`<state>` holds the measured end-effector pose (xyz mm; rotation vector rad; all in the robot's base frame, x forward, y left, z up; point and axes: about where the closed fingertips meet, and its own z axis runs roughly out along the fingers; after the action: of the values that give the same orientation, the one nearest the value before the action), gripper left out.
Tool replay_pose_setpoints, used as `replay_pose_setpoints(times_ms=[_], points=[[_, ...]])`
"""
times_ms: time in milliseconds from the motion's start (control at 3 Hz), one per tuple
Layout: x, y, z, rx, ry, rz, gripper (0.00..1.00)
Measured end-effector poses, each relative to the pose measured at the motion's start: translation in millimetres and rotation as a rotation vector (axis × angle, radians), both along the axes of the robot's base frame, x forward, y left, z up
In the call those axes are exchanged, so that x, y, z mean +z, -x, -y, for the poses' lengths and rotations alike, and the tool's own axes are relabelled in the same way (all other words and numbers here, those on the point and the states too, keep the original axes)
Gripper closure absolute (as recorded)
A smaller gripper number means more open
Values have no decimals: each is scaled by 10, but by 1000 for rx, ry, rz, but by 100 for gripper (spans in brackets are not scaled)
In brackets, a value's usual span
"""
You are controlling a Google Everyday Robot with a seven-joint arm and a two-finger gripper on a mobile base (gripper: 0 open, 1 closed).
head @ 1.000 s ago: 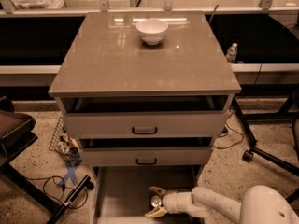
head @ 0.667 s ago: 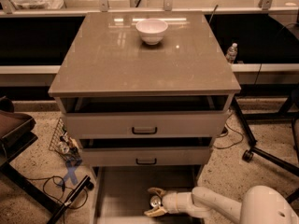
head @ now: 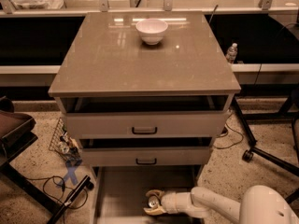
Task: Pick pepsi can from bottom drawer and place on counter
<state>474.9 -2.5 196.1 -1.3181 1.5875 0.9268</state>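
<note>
The bottom drawer [head: 121, 195] is pulled out at the foot of the cabinet, showing its pale grey floor. The pepsi can [head: 152, 202] stands on that floor right of the middle; only its silver top and dark side show. My gripper [head: 153, 202] reaches in from the right on a white arm, with one finger behind the can and one in front of it. The fingers [head: 154, 193] sit close around the can. The counter [head: 145, 55] is the glossy grey-brown slab on top of the cabinet.
A white bowl [head: 152, 30] stands at the back of the counter. Two upper drawers with black handles [head: 145, 130] are slightly open. A water bottle [head: 231, 53] stands at right behind the cabinet. Cables and a black stand [head: 70, 197] lie on the floor at left, chair legs at right.
The gripper's fingers have drawn in closer around the can. The arm and the can have stayed in place.
</note>
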Motion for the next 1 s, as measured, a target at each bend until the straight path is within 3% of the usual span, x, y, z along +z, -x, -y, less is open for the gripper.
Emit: replay_pose_setpoints(times_ms=[333, 667, 1000], points=[[11, 3, -48, 8, -30, 1, 100], [281, -22, -81, 11, -122, 25, 100], [958, 20, 58, -11, -218, 68, 100]])
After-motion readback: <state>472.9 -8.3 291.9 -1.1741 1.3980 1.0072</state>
